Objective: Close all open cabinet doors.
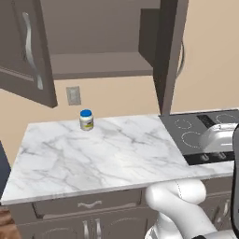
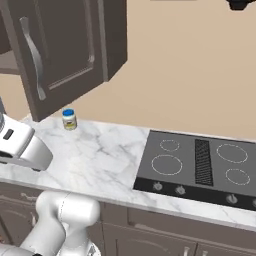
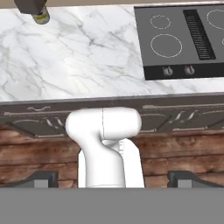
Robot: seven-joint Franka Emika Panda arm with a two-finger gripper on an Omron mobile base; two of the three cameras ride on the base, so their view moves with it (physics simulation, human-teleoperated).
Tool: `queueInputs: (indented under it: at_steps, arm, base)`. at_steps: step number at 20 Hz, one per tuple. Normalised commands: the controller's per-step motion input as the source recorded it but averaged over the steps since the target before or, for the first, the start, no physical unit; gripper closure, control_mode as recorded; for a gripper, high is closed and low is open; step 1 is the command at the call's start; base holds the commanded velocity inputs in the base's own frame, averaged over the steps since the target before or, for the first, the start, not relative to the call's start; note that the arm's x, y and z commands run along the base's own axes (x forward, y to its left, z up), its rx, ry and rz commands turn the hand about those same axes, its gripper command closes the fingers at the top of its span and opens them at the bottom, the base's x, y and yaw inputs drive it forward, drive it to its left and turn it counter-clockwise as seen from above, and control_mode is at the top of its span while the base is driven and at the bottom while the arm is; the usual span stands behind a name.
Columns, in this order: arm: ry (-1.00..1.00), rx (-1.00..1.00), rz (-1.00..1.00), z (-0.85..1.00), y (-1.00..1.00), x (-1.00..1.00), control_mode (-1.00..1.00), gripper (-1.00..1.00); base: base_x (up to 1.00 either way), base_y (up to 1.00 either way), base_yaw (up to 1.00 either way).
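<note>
Now | arm raised, hand looking down | claw [image 3: 112,177] spread wide, empty | cabinet doors [image 1: 25,49] open

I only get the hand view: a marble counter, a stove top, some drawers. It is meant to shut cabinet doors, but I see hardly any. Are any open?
Observer: Yes, two. In the left base view the left door and the right door both stand swung out above the counter.
Operator: And the small thing in my top left corner?
Observer: A jar with a blue lid, upright on the counter near the wall, below the open cabinet.
Operator: What would it grab on a door?
Observer: Probably the handle, long, curved and silver, plain on the right door in the right base view.
</note>
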Motion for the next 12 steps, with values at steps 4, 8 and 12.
queueInputs:
  at_steps: [4,8,12]
  arm:
    - [0.0,0.0,0.0,0.0,0.0,0.0,1.0,-1.0]
    - [0.0,0.0,0.0,0.0,0.0,0.0,1.0,-1.0]
    - [0.0,0.0,0.0,0.0,0.0,0.0,1.0,-1.0]
  base:
    - [-0.34,0.76,0.04]
    - [-0.06,0.6,0.01]
    - [0.11,0.23,0.0]
